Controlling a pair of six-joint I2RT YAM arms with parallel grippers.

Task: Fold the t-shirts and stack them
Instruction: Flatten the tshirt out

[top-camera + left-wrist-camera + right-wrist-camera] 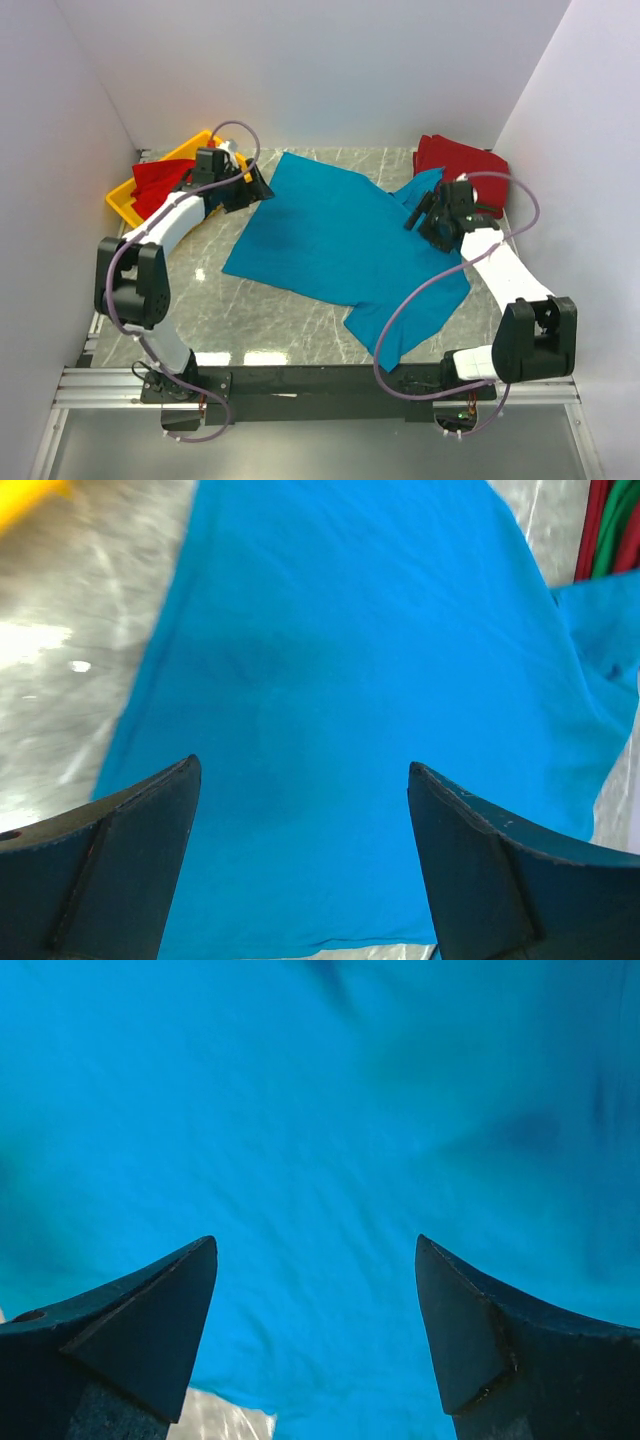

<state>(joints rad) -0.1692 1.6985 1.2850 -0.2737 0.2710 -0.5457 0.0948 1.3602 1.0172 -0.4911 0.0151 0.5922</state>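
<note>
A teal-blue t-shirt [345,250] lies spread across the marble table [240,320], one part trailing toward the near right. My left gripper [258,185] hovers at the shirt's far left corner, open, with only blue cloth [330,680] below its spread fingers. My right gripper [415,213] stands open at the shirt's far right edge by a sleeve, nothing between its jaws, the cloth [320,1140] under it. A folded red t-shirt [462,165] lies at the far right. Another red shirt [160,182] lies in the yellow tray. A green edge [618,530] shows among red cloth in the left wrist view.
The yellow plastic tray [125,200] stands at the far left against the white wall. White walls close in the table on three sides. A purple cable [420,300] loops over the shirt's near right part.
</note>
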